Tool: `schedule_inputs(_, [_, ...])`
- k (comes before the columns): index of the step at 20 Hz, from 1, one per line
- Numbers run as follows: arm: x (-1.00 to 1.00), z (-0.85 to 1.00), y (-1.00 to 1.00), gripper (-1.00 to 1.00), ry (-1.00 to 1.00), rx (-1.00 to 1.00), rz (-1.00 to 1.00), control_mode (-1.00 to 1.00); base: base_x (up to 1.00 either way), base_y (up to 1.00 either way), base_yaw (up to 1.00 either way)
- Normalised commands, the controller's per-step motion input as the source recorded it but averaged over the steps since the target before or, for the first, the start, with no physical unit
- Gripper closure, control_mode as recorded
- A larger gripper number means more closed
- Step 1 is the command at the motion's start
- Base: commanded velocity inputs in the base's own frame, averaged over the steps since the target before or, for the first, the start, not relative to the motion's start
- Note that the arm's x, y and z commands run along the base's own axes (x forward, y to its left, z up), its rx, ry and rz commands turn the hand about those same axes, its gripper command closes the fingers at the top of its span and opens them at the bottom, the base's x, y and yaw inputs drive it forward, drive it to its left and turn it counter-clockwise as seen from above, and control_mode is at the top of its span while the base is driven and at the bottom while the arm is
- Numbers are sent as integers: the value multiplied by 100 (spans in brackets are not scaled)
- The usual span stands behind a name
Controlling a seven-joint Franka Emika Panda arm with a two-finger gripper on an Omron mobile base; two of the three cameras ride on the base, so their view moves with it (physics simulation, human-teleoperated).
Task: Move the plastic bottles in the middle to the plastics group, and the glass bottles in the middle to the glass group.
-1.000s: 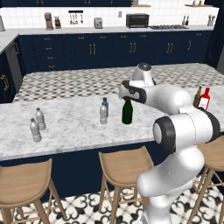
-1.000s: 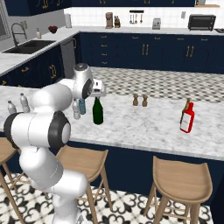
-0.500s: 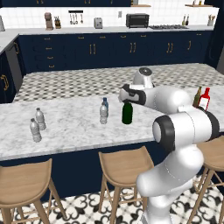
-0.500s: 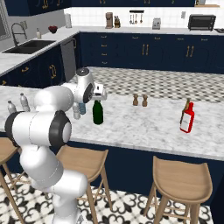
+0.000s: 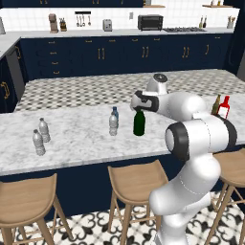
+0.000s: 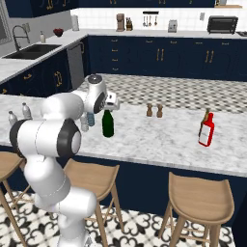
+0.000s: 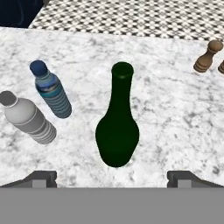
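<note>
The tall dark green glass bottle (image 5: 139, 124) (image 6: 108, 124) (image 7: 117, 127) stands upright mid-counter. My gripper (image 5: 139, 108) (image 6: 109, 108) (image 7: 113, 178) hovers open just above its mouth, one fingertip (image 7: 41, 177) far out on each side. Left of it stand the blue-tinted plastic bottle (image 5: 115, 114) (image 7: 52, 92) and the clear grey one (image 5: 113, 126) (image 7: 28, 116). The plastics group (image 5: 40, 137) (image 6: 18, 115), two grey ribbed bottles, is at the counter's left end. The glass group, a red bottle (image 5: 224, 107) (image 6: 206, 132) and a brown one (image 5: 216, 104), is at the right end.
Two brown salt and pepper shakers (image 6: 154, 110) (image 7: 208, 57) stand on the marble counter (image 5: 76, 139) behind and right of the green bottle. Wooden stools (image 5: 131, 179) line the counter's near side.
My hand has sunk slightly toward the green bottle's mouth. The bottles have not moved.
</note>
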Motion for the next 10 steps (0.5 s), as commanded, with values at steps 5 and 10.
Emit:
schedule_inputs(5, [25, -7, 0, -100, 0, 0, 0, -100, 0, 0, 0])
schedule_inputs(10, [21, -18, 0, -100, 0, 0, 0, -100, 0, 0, 0])
